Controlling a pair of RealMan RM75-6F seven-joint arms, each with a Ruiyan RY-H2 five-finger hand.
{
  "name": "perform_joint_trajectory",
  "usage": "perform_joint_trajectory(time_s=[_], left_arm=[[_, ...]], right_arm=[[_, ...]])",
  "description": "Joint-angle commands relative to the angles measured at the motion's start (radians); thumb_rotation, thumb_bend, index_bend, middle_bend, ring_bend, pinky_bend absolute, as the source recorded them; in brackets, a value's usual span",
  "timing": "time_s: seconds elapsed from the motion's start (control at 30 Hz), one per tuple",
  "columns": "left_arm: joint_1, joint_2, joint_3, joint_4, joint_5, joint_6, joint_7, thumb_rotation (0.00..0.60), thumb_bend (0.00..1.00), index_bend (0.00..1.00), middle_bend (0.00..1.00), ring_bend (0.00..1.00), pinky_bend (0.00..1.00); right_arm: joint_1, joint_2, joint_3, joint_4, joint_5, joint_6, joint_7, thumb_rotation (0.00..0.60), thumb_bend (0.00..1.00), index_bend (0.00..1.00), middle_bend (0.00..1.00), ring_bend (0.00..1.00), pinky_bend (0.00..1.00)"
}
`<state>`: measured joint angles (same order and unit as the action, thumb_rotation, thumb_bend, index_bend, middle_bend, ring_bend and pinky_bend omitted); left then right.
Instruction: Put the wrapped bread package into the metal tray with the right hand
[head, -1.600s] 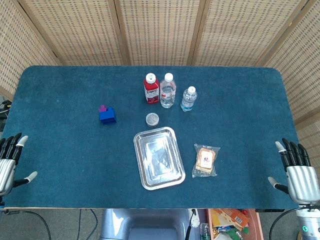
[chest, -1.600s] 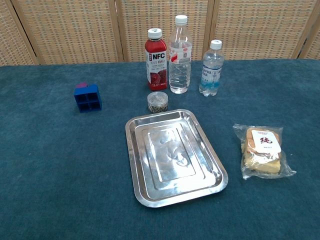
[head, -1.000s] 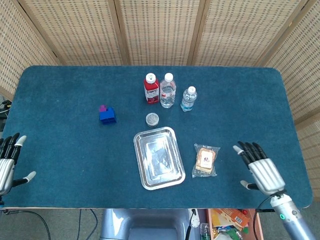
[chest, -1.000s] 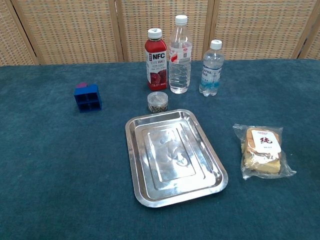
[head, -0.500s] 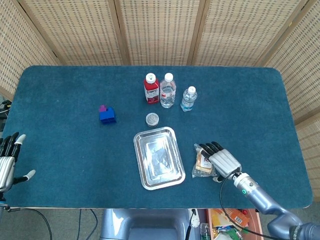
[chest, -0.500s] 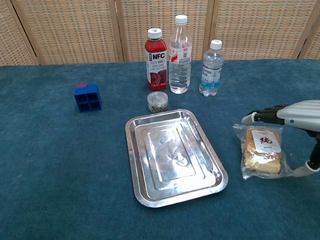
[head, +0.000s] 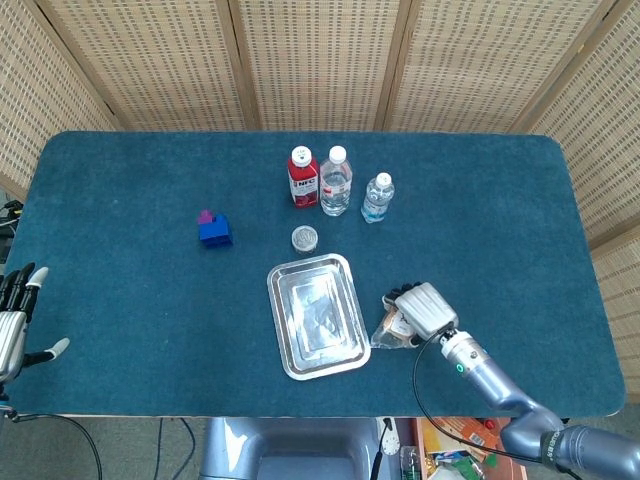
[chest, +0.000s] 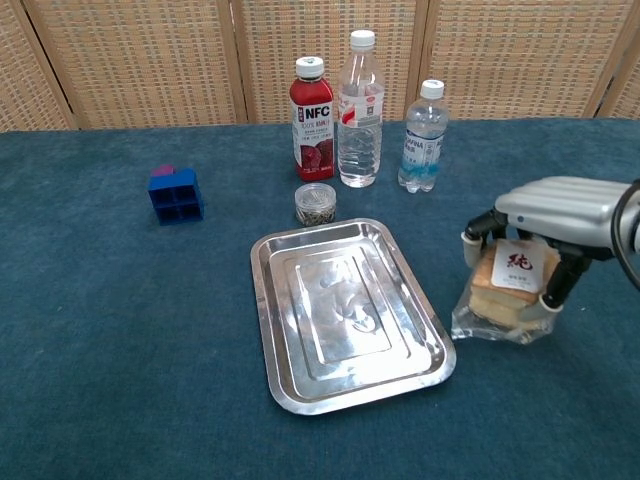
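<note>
Right hand fingers gripped bread package, tilted, near tabletop's front-right edge, beside metal tray. Transfer undone. Left hand open, idle.

Right hand: cut off by the right edge in chest view; from the head view it covers most of the clear-wrapped bread package. Left hand: clipped by left edge in head view. Contents of small clear round jar too small to identify.

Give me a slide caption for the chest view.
Right hand grips the wrapped bread package beside the empty metal tray.
</note>
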<state>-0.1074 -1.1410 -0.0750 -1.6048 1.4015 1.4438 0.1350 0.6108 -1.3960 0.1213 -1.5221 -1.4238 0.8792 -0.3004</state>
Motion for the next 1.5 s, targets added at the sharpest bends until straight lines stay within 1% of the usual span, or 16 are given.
perform_joint_trajectory(time_s=[0.03,0.17,0.23,0.3,0.47,0.63,0.7,0.77,0.83,0.87,0.9,0.93,1.17,1.23,1.37,1.5], left_arm=[[-0.003,0.0,-0.002,0.002,-0.005,-0.006,-0.002,0.6,0.0,0.0,0.0,0.0,0.0],[-0.009,-0.002,-0.004,0.006,-0.012,-0.017,-0.001,0.6,0.0,0.0,0.0,0.0,0.0],[-0.013,-0.004,-0.007,0.011,-0.021,-0.026,-0.002,0.6,0.0,0.0,0.0,0.0,0.0],[-0.018,-0.004,-0.009,0.013,-0.031,-0.037,-0.005,0.6,0.0,0.0,0.0,0.0,0.0],[-0.026,0.0,-0.018,0.02,-0.053,-0.058,-0.019,0.6,0.0,0.0,0.0,0.0,0.0],[-0.028,0.006,-0.022,0.026,-0.069,-0.071,-0.04,0.6,0.0,0.0,0.0,0.0,0.0],[-0.028,0.008,-0.022,0.028,-0.071,-0.072,-0.046,0.6,0.0,0.0,0.0,0.0,0.0],[-0.028,0.011,-0.023,0.03,-0.074,-0.074,-0.052,0.6,0.0,0.0,0.0,0.0,0.0],[-0.028,0.012,-0.022,0.032,-0.075,-0.075,-0.056,0.6,0.0,0.0,0.0,0.0,0.0],[-0.028,0.012,-0.023,0.033,-0.076,-0.075,-0.058,0.6,0.0,0.0,0.0,0.0,0.0],[-0.028,0.012,-0.022,0.033,-0.077,-0.076,-0.058,0.6,0.0,0.0,0.0,0.0,0.0],[-0.028,0.012,-0.022,0.034,-0.078,-0.076,-0.057,0.6,0.0,0.0,0.0,0.0,0.0],[-0.028,0.013,-0.02,0.031,-0.076,-0.075,-0.058,0.6,0.0,0.0,0.0,0.0,0.0],[-0.028,0.013,-0.017,0.029,-0.07,-0.074,-0.058,0.6,0.0,0.0,0.0,0.0,0.0],[-0.025,0.013,-0.008,0.024,-0.052,-0.065,-0.058,0.6,0.0,0.0,0.0,0.0,0.0],[-0.019,0.014,0.0,0.016,-0.032,-0.049,-0.057,0.6,0.0,0.0,0.0,0.0,0.0]], right_arm=[[0.052,0.05,0.061,-0.093,-0.006,0.01,-0.026,0.6,0.18,0.4,0.49,0.46,0.58],[0.138,0.062,0.134,-0.168,0.076,-0.051,-0.114,0.6,0.18,0.4,0.49,0.46,0.58],[0.196,0.038,0.163,-0.179,0.149,-0.096,-0.174,0.6,0.18,0.4,0.49,0.45,0.58],[0.252,-0.003,0.174,-0.172,0.226,-0.127,-0.241,0.6,0.18,0.4,0.49,0.46,0.58],[0.36,-0.127,0.137,-0.107,0.36,-0.151,-0.392,0.6,0.18,0.4,0.48,0.45,0.57],[0.43,-0.213,0.084,-0.024,0.373,-0.163,-0.463,0.6,0.17,0.4,0.42,0.41,0.5],[0.444,-0.219,0.07,-0.01,0.375,-0.176,-0.466,0.6,0.17,0.4,0.36,0.35,0.46],[0.459,-0.215,0.052,-0.003,0.391,-0.189,-0.476,0.6,0.1,0.34,0.24,0.24,0.4],[0.466,-0.209,0.042,-0.008,0.394,-0.187,-0.48,0.6,0.01,0.15,0.05,0.08,0.29],[0.47,-0.205,0.038,-0.012,0.387,-0.182,-0.478,0.6,0.0,0.08,0.02,0.04,0.25],[0.47,-0.201,0.039,-0.02,0.377,-0.172,-0.467,0.6,0.0,0.03,0.0,0.01,0.21],[0.469,-0.197,0.039,-0.027,0.367,-0.162,-0.46,0.6,0.0,0.0,0.0,0.0,0.19],[0.439,-0.101,0.045,-0.129,0.281,-0.056,-0.438,0.6,0.0,0.0,0.0,0.0,0.16],[0.386,-0.017,0.039,-0.185,0.232,0.029,-0.416,0.6,0.0,0.0,0.0,0.0,0.15],[0.269,0.128,-0.024,-0.226,0.104,0.145,-0.291,0.6,0.0,0.0,0.0,0.0,0.12],[0.121,0.222,-0.106,-0.155,-0.001,0.287,-0.112,0.6,0.0,0.0,0.0,0.0,0.1]])
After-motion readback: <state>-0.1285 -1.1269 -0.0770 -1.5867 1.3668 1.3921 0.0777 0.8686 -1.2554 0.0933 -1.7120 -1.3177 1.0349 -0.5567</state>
